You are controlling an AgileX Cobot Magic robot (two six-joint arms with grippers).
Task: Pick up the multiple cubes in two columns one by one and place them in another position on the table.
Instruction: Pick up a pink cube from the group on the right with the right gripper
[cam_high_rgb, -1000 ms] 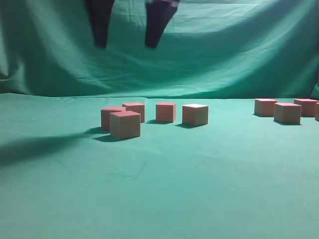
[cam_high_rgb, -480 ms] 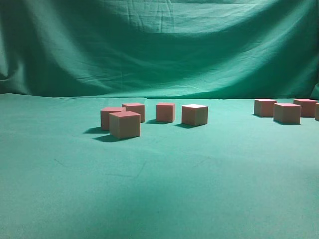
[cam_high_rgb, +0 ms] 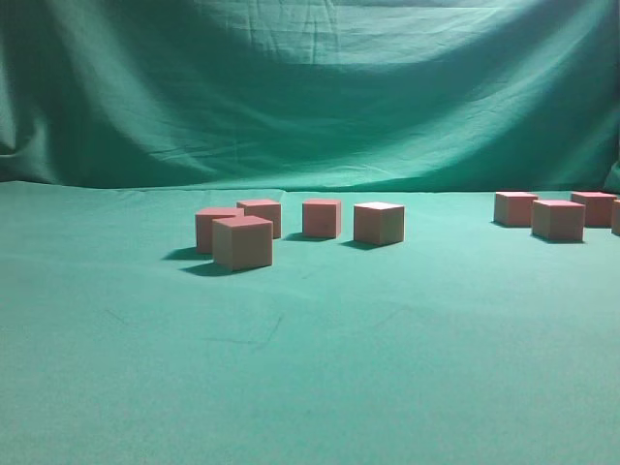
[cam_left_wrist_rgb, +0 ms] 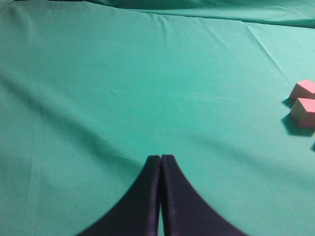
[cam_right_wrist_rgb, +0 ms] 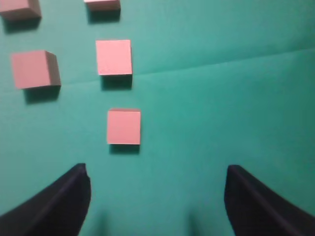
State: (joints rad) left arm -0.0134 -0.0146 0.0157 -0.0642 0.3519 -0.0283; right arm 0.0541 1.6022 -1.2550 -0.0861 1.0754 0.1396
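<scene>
Your exterior view has lost both dark gripper fingers that hung at 12 o'clock a second ago; half a second back they were already gone, and the shadow across the tabletop (cam_high_rgb: 310,387) at 8 o'clock went with them. Cube positions match across all three frames, so read this as a pause between picks with nothing in hand. The cubes sit in two clusters: five near centre (cam_high_rgb: 242,242), and at least three at 3 o'clock (cam_high_rgb: 558,220), a fourth cut by the frame edge. Left gripper (cam_left_wrist_rgb: 161,157) has its fingers pressed together on nothing, over bare cloth, two cubes at its 3 o'clock. Right gripper (cam_right_wrist_rgb: 157,169) is spread wide, the nearest cube (cam_right_wrist_rgb: 123,127) toward 11 o'clock of it. Cubes: salmon-pink tops, tan sides, plain, sharp-edged.
</scene>
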